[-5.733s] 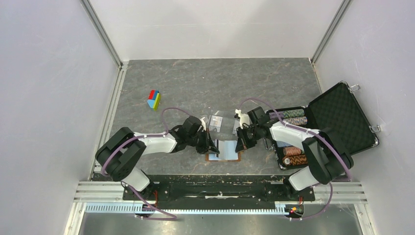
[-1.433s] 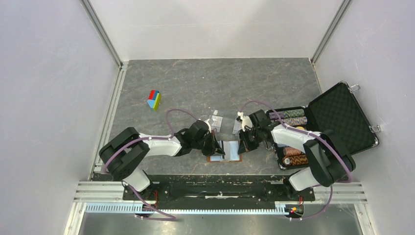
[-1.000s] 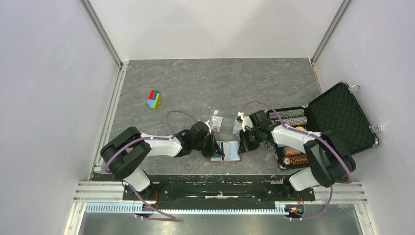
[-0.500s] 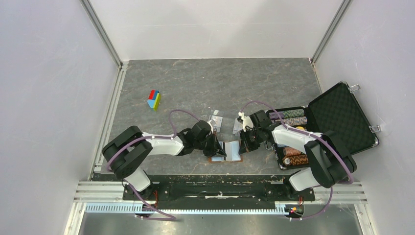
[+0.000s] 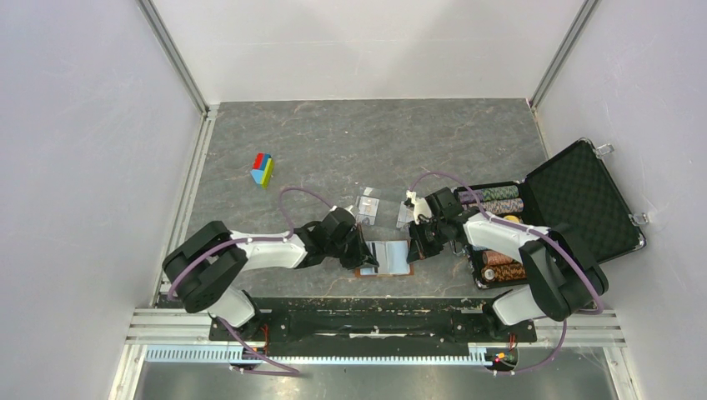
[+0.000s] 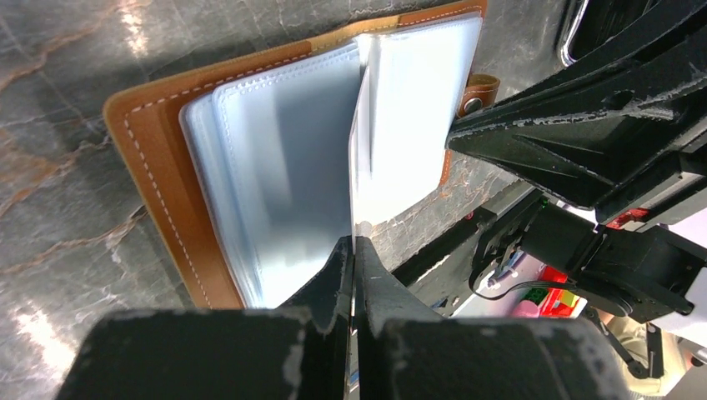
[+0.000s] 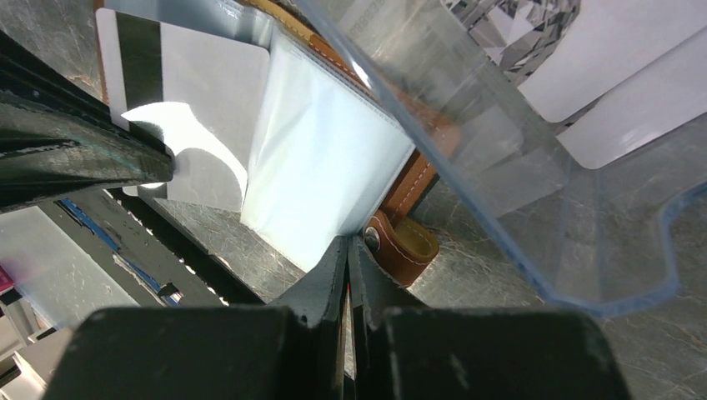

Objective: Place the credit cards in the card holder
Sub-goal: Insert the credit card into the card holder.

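Pale card tight in left gripper

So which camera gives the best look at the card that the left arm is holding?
The right wrist view: the card faces it, dark stripe showing. The left wrist view catches it edge-on in the left tool, over the card holder; from the top it is a small pale patch.

left arm low, reaching inward — left fingers pinched closed | right arm mirrored — right fingers pinched closed
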`<state>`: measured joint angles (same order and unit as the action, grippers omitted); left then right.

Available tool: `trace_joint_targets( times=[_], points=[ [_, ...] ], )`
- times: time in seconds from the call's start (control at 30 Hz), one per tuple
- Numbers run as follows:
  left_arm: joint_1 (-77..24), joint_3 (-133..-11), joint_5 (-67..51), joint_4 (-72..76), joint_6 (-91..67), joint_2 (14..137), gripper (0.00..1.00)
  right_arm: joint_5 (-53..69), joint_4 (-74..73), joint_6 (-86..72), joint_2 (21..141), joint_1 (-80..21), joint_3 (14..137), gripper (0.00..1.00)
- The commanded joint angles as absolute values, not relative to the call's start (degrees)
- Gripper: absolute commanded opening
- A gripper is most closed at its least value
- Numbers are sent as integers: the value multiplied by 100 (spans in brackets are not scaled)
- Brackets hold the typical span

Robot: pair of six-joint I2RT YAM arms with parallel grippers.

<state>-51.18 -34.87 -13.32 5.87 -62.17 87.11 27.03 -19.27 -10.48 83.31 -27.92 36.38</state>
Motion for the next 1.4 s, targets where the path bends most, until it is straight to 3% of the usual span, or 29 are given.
trace_joint_targets(
  times=[0.0, 0.33, 1.37],
  points=[
    [-5142, -3662, -1475, 791, -6162, 8959, 2, 2438, -2091, -954, 8306, -2826, 3507, 4],
    [-5179, -3543, -1166, 762, -6056, 8490, 2, 2450, -2089, -947, 8348, -2820, 3498, 4],
    [-5148, -3711, -1388, 918, -6140, 9259, 2, 2444, -2078, -932, 8333, -2826, 3428, 3]
  ],
)
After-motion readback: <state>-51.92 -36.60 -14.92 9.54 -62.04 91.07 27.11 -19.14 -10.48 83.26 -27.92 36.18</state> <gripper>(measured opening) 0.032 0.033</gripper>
